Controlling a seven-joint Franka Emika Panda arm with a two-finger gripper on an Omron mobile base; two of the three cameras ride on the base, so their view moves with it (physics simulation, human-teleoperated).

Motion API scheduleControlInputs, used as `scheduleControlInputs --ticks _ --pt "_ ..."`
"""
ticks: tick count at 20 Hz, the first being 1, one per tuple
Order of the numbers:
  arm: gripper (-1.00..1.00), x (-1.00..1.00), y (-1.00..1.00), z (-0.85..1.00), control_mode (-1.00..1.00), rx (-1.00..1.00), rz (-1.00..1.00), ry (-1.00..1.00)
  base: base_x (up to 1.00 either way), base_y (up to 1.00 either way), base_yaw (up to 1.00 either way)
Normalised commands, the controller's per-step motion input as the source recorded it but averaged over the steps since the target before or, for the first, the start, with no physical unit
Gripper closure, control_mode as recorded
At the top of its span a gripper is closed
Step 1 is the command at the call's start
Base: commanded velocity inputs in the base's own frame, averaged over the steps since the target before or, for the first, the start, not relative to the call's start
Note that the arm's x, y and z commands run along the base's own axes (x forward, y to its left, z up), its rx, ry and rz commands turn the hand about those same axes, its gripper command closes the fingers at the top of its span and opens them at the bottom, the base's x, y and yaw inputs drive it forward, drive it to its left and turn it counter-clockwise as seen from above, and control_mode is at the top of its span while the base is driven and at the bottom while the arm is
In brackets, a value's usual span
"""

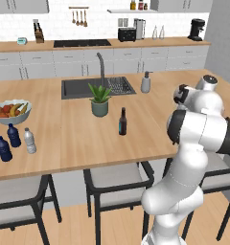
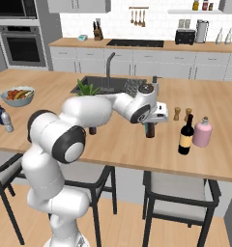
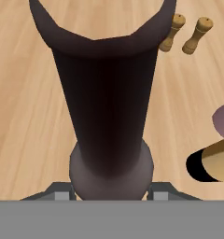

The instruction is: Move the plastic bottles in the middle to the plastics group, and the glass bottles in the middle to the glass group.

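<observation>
My gripper [image 2: 151, 120] is shut on the neck of a slim dark glass bottle [image 2: 150, 130], held upright at the counter to the left of the glass group; whether its base touches the wood I cannot tell. In the hand view the same bottle [image 3: 107, 102] rises between the fingertips of the gripper [image 3: 111, 193]. The glass group is a dark wine bottle [image 2: 186, 136] with a yellowish label and a pink bottle [image 2: 202, 133]. A second slim dark bottle [image 1: 122, 121] stands mid-counter. At far left a clear plastic bottle [image 1: 29, 140] stands beside two dark blue bottles [image 1: 13, 135] [image 1: 4, 149].
Two wooden shakers [image 2: 177, 113] [image 2: 188, 114] stand behind the glass group. A potted plant [image 1: 99, 100], the sink [image 1: 83, 88] and a soap dispenser [image 1: 145, 82] sit further back. A fruit bowl [image 1: 11, 111] is behind the blue bottles. Chairs line the counter's near edge.
</observation>
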Motion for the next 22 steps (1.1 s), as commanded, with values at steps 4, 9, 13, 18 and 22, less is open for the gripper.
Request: scheduleControlInputs --ticks 4,9,13,18,22 --pt "1.0 -0.04 -0.44 -0.25 -1.0 0.0 0.0 -0.1 0.0 0.0 0.0" --pt "1.0 -0.02 0.0 -0.29 -1.0 0.0 0.0 -0.09 0.0 0.0 0.0" --pt "1.0 0.0 0.0 -0.32 -1.0 -0.01 0.0 -0.05 0.0 0.0 0.0" --pt "1.0 0.0 0.0 -0.43 -1.0 -0.01 0.0 -0.03 0.0 0.0 0.0" --pt "1.0 0.15 -0.08 -0.02 -1.0 0.0 0.0 -0.09 0.0 0.0 0.0"
